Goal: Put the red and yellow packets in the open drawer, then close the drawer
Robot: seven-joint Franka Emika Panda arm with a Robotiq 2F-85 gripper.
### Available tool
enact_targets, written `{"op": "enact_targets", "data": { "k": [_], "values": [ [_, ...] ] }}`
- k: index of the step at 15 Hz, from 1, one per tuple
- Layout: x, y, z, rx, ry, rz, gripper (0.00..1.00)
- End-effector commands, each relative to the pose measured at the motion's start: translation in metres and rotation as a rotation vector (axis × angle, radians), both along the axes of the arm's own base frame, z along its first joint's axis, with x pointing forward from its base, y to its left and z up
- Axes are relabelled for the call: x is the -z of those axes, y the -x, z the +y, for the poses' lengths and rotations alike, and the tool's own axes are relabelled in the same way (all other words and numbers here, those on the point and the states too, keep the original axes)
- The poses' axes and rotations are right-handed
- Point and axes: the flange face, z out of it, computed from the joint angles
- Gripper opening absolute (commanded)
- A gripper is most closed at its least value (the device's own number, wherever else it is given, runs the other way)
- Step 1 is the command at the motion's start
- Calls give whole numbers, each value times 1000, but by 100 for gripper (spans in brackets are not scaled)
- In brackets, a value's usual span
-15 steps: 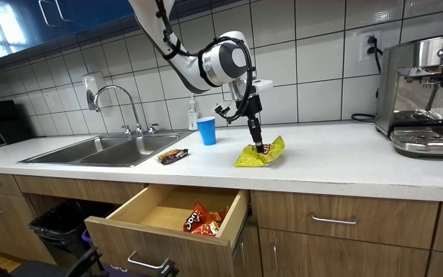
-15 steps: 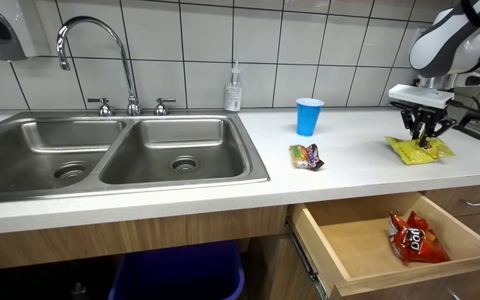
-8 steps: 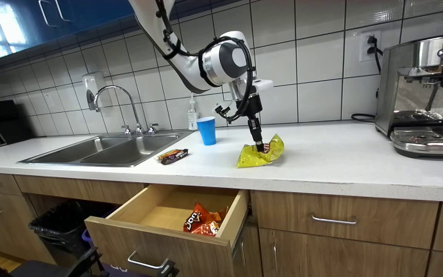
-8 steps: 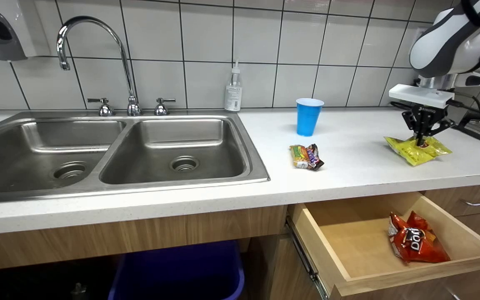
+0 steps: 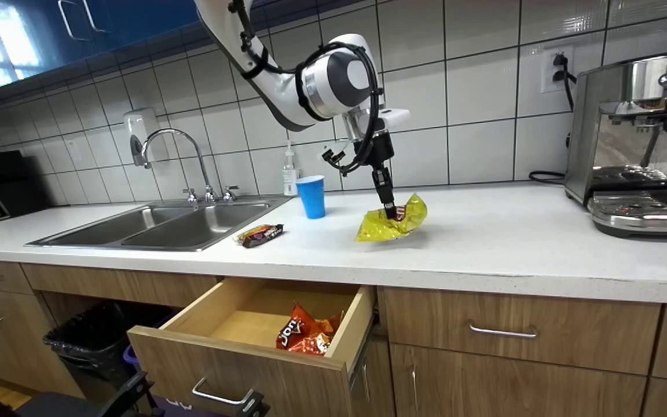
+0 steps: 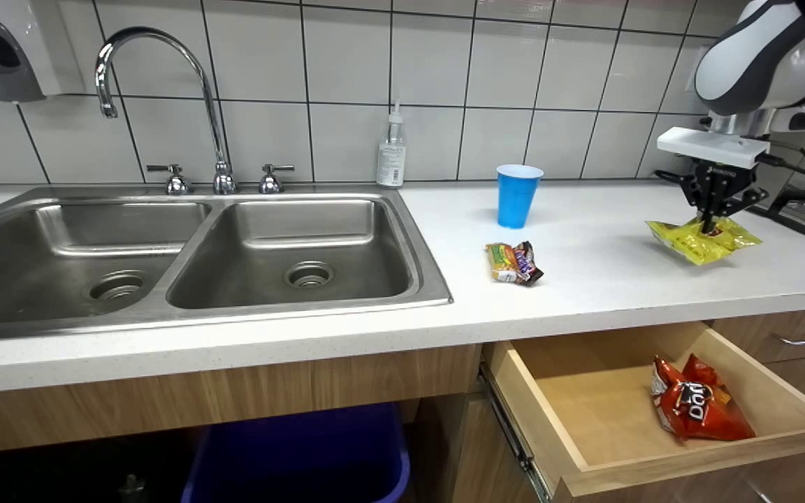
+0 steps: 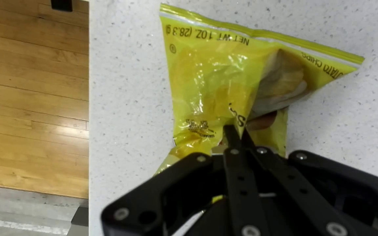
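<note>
The gripper [image 6: 707,228] is nearly closed, pinching the yellow potato-chip bag [image 7: 205,82] mid-body — just off the desk [image 6: 584,279], it seems, though the underside is hidden. The drawer [image 6: 598,409], red Doritos bag [image 6: 701,409] inside, lies lower — past the desk's front edge, toward the sink [image 6: 186,258].

yellow packet [image 7: 221,88]: "NET WT. 1 OZ. (28.3 g)", "OTATO CHIPS" | red packet [image 6: 703,406]: "Dori"
</note>
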Motion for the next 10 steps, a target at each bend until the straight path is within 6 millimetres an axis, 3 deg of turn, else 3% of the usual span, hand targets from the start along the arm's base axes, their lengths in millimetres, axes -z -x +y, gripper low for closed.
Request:
{"op": "enact_targets", "data": {
  "k": [1,10],
  "values": [
    [-27,20,11,-36,-21,-8,0],
    [-56,73,39,-174,-57,-6,0]
  ]
}}
